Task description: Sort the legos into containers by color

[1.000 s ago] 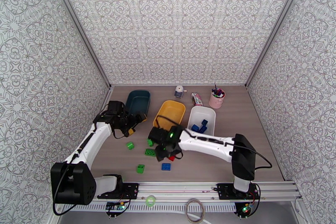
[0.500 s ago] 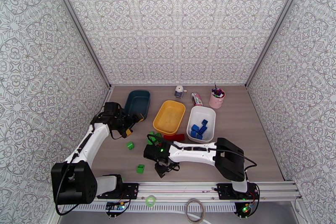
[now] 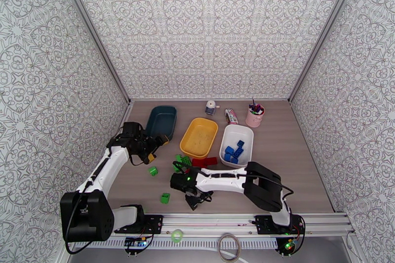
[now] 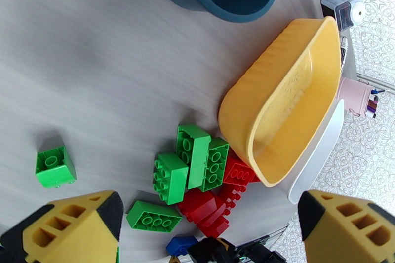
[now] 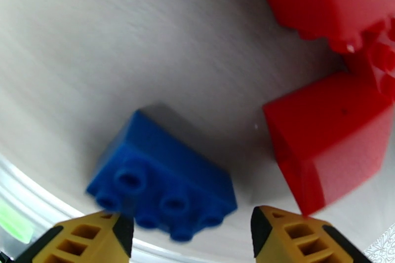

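Note:
In front of the teal tray (image 3: pixel 162 121) and above the table, my left gripper (image 3: pixel 158 148) hangs wide open and empty, also seen from the wrist (image 4: pixel 210 206). Its view looks down on a heap of green legos (image 4: pixel 193 159) and red legos (image 4: pixel 217 202) against the yellow tray (image 4: pixel 286 106). A single green lego (image 4: pixel 54 165) lies apart. My right gripper (image 3: pixel 196 201) is low near the front edge, open, its fingertips (image 5: pixel 296 237) either side of the near end of a blue lego (image 5: pixel 163 180). Red legos (image 5: pixel 326 145) lie just beyond. The white tray (image 3: pixel 237 133) holds several blue legos.
Two more green legos (image 3: pixel 153 171) (image 3: pixel 165 198) lie on the table left of my right gripper. A pink cup of pens (image 3: pixel 255 116), a small sharpener (image 3: pixel 211 107) and a flat packet (image 3: pixel 231 115) stand along the back edge. Patterned walls close in three sides.
My right gripper has pulled back from the heap of legos toward the front edge and come down over the blue lego. The red legos by the yellow tray are uncovered. The left arm has barely moved.

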{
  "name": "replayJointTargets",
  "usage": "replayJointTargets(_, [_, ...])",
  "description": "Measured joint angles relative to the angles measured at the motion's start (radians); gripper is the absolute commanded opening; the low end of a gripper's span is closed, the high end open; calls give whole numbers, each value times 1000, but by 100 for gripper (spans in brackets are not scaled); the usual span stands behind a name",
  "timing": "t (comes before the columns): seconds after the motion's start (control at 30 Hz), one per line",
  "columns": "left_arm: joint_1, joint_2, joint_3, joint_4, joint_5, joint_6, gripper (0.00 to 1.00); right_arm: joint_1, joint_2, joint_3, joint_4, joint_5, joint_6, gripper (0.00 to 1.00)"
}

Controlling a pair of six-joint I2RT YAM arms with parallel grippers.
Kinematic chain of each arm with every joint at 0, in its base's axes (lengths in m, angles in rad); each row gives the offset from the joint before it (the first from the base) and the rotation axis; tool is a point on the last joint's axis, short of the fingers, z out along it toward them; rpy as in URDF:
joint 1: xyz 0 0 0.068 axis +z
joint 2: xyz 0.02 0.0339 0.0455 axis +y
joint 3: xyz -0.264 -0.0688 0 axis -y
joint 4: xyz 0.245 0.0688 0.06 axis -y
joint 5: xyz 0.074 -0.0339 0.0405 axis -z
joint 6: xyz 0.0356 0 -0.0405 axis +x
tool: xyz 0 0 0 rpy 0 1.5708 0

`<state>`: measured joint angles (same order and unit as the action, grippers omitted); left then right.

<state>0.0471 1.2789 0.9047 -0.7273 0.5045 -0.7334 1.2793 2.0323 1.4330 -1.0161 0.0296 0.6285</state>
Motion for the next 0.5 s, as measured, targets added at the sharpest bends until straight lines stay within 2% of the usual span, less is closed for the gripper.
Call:
replayJointTargets(0.27, [0,-8,-11,0,0,0,100,-71,10,26,18,3,-13,59])
replayJointTargets(0.5, [0,-8,-11,0,-1,0,99,-78,71,125,15,2,-42,50])
